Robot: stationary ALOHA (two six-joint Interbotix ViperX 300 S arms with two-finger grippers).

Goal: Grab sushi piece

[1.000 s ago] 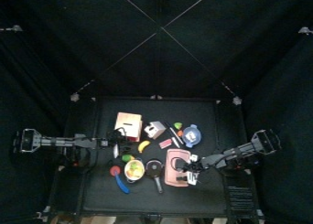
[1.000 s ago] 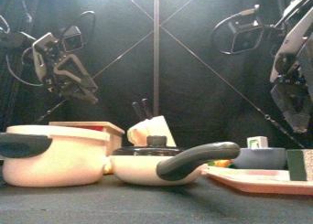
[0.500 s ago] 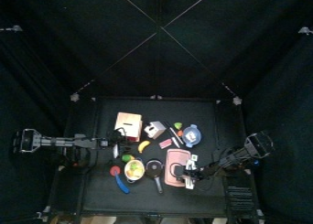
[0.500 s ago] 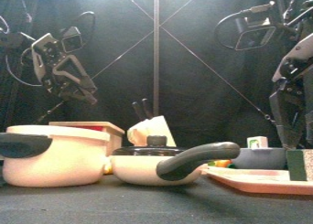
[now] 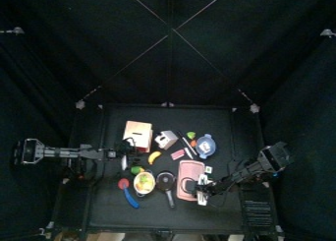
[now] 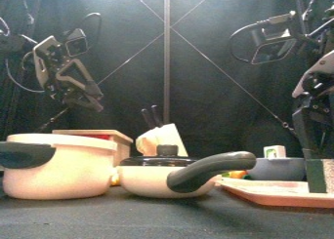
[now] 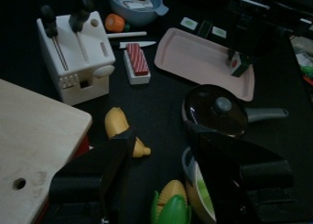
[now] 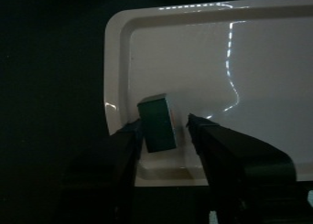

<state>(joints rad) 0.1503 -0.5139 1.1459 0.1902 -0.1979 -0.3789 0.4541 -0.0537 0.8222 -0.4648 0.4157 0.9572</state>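
Sushi piece [image 8: 156, 125] sits on the pink tray [image 8: 244, 81], lower centre, between the right gripper's [image 8: 171, 134] parted jaws; left gripper's [image 7: 153, 186] jaws unclear.

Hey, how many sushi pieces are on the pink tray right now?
1. A single dark green sushi piece sits near the edge of the tray, between the open jaws of the right gripper. The wrist view shows only part of the tray, so others may be hidden.

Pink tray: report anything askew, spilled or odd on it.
Nothing spilled. The only thing visible on the pink tray is a green sushi piece, standing tilted near one corner, with the right pincer open around it. The left pincer is away from the tray.
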